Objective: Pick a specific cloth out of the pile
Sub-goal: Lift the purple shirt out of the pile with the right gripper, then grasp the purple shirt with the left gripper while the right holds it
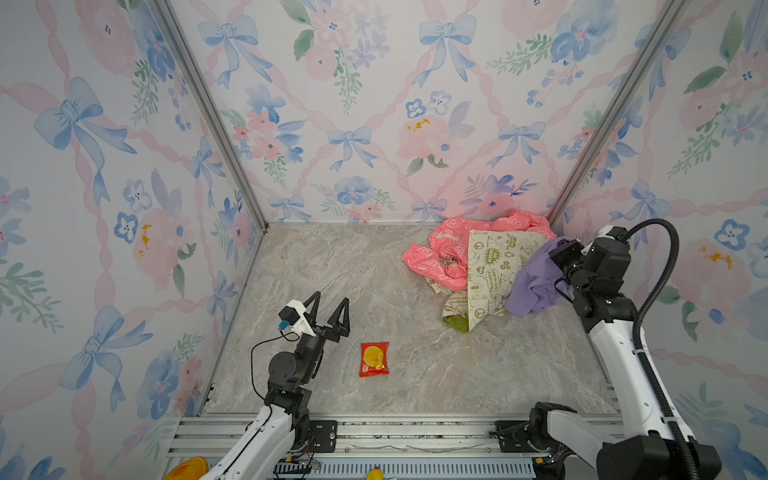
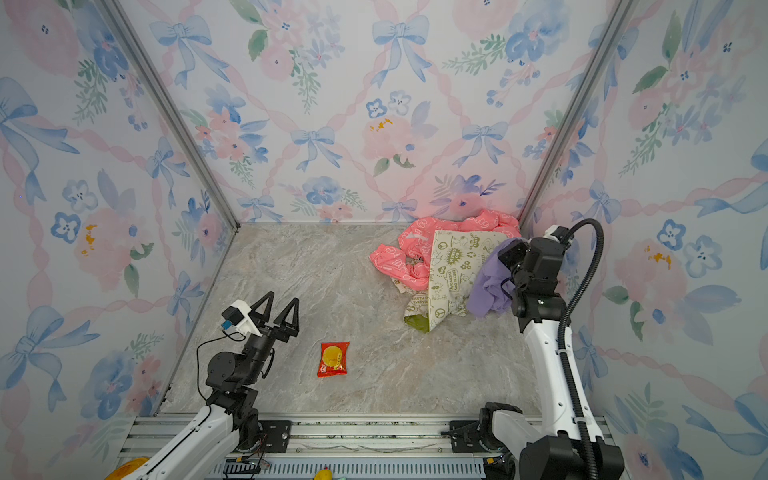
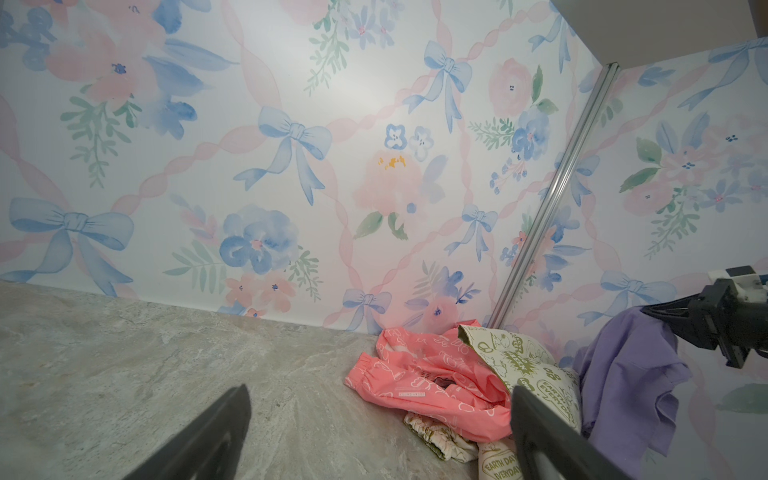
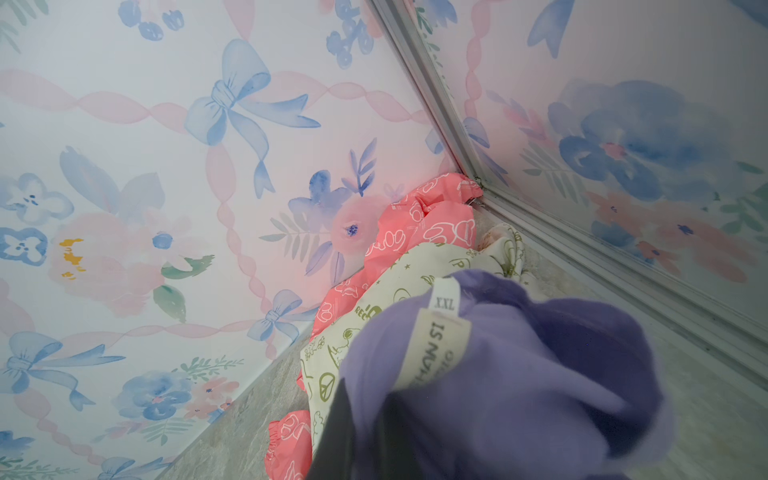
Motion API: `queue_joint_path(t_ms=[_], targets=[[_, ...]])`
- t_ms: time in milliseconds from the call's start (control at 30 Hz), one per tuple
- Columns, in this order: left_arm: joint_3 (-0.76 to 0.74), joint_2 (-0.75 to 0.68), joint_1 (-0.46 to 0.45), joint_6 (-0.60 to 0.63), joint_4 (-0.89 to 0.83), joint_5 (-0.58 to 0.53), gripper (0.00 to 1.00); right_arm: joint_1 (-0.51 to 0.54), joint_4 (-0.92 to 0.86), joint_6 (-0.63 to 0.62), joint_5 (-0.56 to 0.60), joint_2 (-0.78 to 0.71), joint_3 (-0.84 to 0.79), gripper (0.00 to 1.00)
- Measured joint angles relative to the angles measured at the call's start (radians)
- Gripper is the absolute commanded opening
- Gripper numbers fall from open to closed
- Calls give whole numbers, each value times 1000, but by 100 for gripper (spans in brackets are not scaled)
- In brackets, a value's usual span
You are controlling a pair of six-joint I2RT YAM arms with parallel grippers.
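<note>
Cloth held in far right corner

Your right gripper [image 3: 653,311] was clamped on the purple cloth [image 1: 532,282], hanging just beside the pile [image 1: 461,253] on the grey marbled tabletop [image 1: 332,257]. Your left gripper [image 1: 331,297] stood open. Flowered wallpaper [image 1: 353,124] covered the walls.

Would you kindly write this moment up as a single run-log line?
right gripper: shut on lavender cloth, hanging beside pile | left gripper: open, empty, above table | pile: far right corner
</note>
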Motion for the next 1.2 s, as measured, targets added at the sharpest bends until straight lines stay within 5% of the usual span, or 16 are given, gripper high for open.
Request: queue_joint_path(t_ms=[500, 933, 1133, 1200], targets=[[-1, 33, 0, -1, 6, 31, 98, 312, 18, -244, 159, 11, 123, 0], [-1, 39, -5, -35, 7, 63, 98, 664, -28, -548, 174, 274, 247, 5], [0, 45, -9, -39, 8, 105, 98, 734, -99, -609, 123, 414, 278, 25], [0, 60, -14, -38, 7, 119, 98, 753, -129, -631, 116, 457, 290, 45]])
